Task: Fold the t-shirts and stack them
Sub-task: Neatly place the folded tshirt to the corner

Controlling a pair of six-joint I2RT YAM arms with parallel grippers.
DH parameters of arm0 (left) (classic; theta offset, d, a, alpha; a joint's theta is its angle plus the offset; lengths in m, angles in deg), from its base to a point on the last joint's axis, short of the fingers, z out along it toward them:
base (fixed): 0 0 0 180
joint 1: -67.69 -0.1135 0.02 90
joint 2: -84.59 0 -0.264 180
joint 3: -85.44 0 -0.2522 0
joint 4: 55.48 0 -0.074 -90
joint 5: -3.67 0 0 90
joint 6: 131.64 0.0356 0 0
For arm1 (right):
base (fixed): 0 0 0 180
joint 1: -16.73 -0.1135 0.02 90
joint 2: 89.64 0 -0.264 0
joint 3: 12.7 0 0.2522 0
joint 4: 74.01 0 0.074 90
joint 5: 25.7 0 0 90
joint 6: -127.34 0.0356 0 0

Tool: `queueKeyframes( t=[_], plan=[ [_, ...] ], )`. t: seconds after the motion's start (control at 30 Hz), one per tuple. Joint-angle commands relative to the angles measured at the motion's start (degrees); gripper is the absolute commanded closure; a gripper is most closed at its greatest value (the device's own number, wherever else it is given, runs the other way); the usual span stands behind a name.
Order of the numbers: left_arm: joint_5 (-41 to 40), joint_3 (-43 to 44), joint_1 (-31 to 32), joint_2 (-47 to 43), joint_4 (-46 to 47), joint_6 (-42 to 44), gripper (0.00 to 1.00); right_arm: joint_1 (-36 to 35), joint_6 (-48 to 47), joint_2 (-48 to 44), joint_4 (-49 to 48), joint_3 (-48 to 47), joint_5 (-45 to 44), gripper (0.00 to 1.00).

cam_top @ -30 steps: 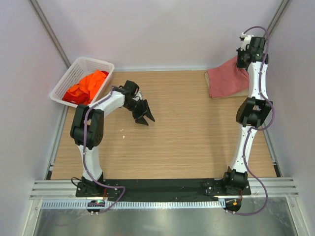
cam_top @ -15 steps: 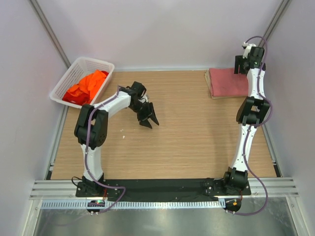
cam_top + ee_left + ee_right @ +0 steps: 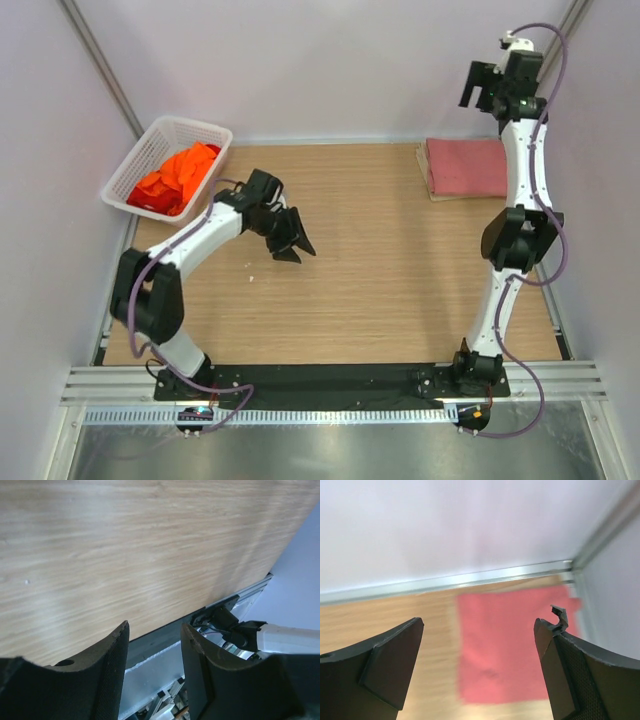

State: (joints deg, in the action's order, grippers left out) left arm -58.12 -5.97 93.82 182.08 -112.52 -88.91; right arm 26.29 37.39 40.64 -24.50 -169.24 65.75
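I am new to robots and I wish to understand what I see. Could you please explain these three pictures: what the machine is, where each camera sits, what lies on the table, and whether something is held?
The machine is two white robot arms bolted at the table's near edge, each ending in a two-finger tool. The wide picture comes from a camera above and behind them; the other two come from cameras on the wrists, looking past their own fingers. On the wooden table lies a folded pink t-shirt, far right. A white basket, far left, holds orange t-shirts. The left tool hangs over bare wood, the right tool above the pink shirt. Both are open and hold nothing.
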Motion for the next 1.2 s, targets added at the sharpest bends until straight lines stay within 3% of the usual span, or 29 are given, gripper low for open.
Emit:
queueKeyframes(
  t=[0.0, 0.2, 0.37, 0.4, 0.5, 0.53, 0.8, 0.93, 1.07, 1.1, 1.17],
  plan=[
    [-4.81, -6.15, 0.15, -9.14, 3.64, -3.79, 0.53, -9.53, 7.5, -12.13, 2.22, 10.71, 4.61, 0.0],
    [-10.62, -17.68, 0.06, -28.18, 4.18, -7.57, 0.5, -25.36, 15.39, -26.46, 3.11, 31.63, 11.45, 0.0],
    [-15.62, -31.54, 0.06, -44.46, 6.28, -12.84, 0.47, -35.65, 26.9, -41.04, -7.86, 55.46, 16.64, 0.0],
    [-16.51, -33.41, 0.06, -49.72, 6.63, -13.9, 0.46, -36.01, 31.89, -46.55, -10.41, 64.9, 17.7, 0.0],
    [-18.62, -41.5, 0.15, -58.44, 8.83, -17.24, 0.43, -36.11, 38.43, -55.1, -18.24, 81.62, 20.61, 0.0],
    [-18.97, -43.78, 0.06, -65.0, 9.27, -17.94, 0.42, -36.11, 40.53, -61.4, -20.0, 85.18, 20.69, 0.0],
    [-17.32, -61.19, 0.06, -99.13, 9.72, -30.4, 0.38, -36.02, 46.16, -96.06, -6.94, 113.38, 12.54, 0.0],
    [-11.44, -61.21, 0.06, -93.63, 11.03, -26.31, 0.36, -35.93, 51.79, -112.22, 5.35, 122.2, 12.96, 0.0],
    [-7.82, -65.06, 0.15, -96.78, 13.84, -28.83, 0.35, -35.93, 57.24, -128.84, 15.47, 128.18, 13.13, 0.0],
    [-6.51, -66.64, 0.15, -100.18, 15.24, -31.02, 0.35, -36.02, 56.99, -129.74, 17.41, 128.54, 12.96, 0.0],
    [-1.26, -70.32, 0.06, -98.03, 21.45, -34.37, 0.35, -36.02, 54.45, -128.09, 17.43, 129.41, 15.06, 0.0]
  ],
)
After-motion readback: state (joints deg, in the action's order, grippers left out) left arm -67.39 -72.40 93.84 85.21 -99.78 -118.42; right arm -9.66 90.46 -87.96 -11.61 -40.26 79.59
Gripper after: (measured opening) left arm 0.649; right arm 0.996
